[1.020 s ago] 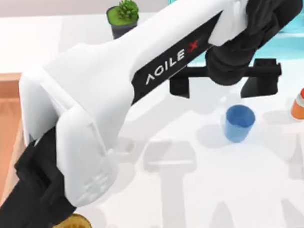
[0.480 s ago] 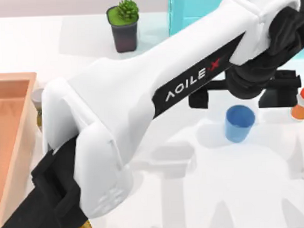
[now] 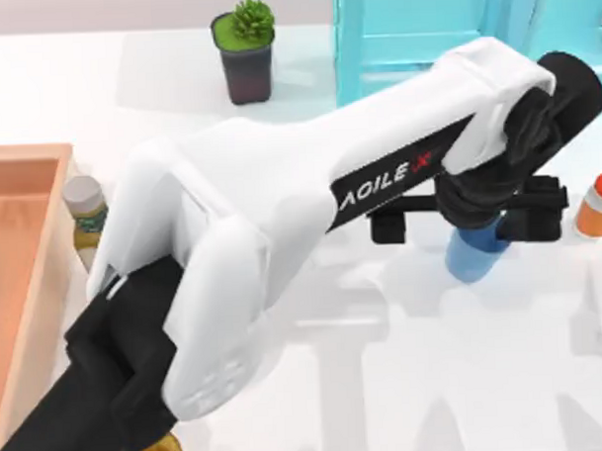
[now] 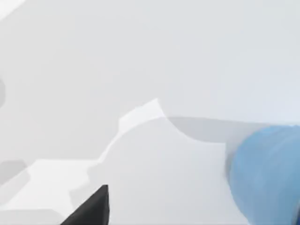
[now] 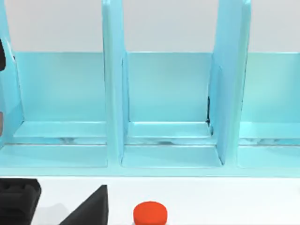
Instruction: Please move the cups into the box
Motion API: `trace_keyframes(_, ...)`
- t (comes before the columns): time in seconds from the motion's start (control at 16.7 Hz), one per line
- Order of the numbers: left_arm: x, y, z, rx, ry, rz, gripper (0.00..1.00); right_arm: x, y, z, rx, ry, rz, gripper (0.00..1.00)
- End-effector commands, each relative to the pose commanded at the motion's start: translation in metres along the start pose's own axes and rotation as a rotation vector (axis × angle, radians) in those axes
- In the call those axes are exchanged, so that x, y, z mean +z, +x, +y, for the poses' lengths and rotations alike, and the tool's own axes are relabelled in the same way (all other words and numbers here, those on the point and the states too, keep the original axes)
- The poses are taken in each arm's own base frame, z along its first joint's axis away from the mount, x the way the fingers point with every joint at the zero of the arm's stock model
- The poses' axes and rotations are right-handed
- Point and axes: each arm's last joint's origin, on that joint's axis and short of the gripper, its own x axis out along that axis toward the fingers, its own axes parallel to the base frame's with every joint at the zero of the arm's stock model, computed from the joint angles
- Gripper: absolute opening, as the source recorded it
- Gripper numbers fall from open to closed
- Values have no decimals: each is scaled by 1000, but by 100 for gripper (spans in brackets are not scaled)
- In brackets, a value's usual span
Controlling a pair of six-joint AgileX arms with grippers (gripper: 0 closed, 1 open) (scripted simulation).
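Observation:
A bright blue cup (image 3: 470,261) stands upright at the table's right. My left gripper (image 3: 466,223) hangs right above it, open, its black fingers (image 3: 390,225) set wide to either side of the rim. The left wrist view has the blue cup (image 4: 267,173) close by and one black fingertip (image 4: 93,208) apart from it. The orange-tan box (image 3: 30,265) lies at the far left edge. My right gripper (image 5: 150,221) is parked off to the right, open, one fingertip (image 5: 91,208) showing in its wrist view.
A light-blue shelf frame (image 3: 423,33) lines the back right. An orange bottle with a red cap (image 3: 599,205) stands just right of the cup. A potted plant (image 3: 245,49) is at the back and a yellow-green bottle (image 3: 86,211) beside the box.
My left arm has swung toward the front, bringing its open gripper from behind the blue cup to directly over it. The cup has not moved.

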Motion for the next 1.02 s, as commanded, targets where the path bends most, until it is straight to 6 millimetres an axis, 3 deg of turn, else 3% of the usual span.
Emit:
trace_keyframes(0.18,-2,18,1,0,0,0,100,0,0,0,0,0,0,100)
trace_keyframes(0.42,-2,18,2,0,0,0,100,0,0,0,0,0,0,100)
trace_keyframes(1.02,-2,18,2,0,0,0,25,0,0,0,0,0,0,100)
